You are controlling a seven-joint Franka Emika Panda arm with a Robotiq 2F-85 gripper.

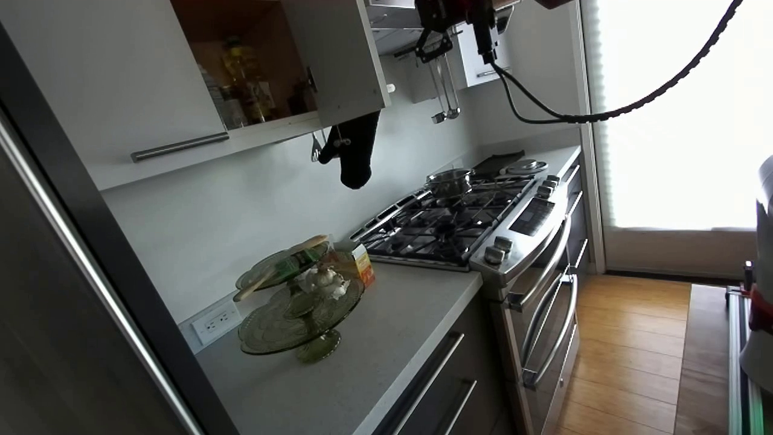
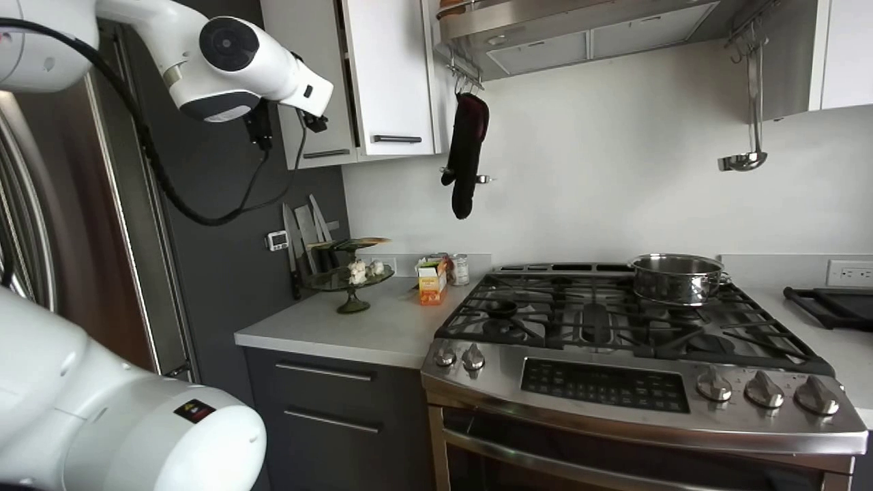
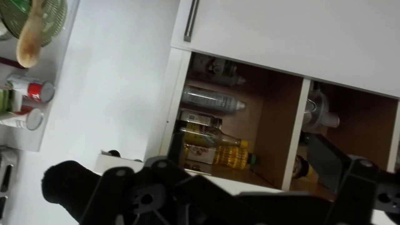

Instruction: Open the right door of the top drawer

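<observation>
“Gripper (image 3: 247, 140) first: how does it stand?”

“Spread wide, holding nothing. Its two fingers (image 3: 328, 161) are well apart in the wrist view, with shelves showing past them.”

“And the right door (image 1: 347, 63)?”

“It juts outward from the upper cabinet (image 1: 275, 128) in both exterior views; its inner face shows, and so does the bar handle (image 2: 397, 139) on its front.”

“Is the hand touching it?”

“I can't tell.”

“Left door (image 1: 115, 84)?”

“Flat against the cabinet front.”

“What's behind the right one?”

“A yellow bottle (image 3: 232, 156) with a green cap, a yellow-capped bottle (image 3: 201, 132) just beside it, and a grey can (image 3: 207, 98), all on the lowest level.”

“And outside?”

“A black oven mitt (image 1: 356, 154) hangs near the door. Beneath the cabinet, a two-tiered glass stand (image 1: 320, 347) rests on the counter (image 1: 386, 326).”
</observation>
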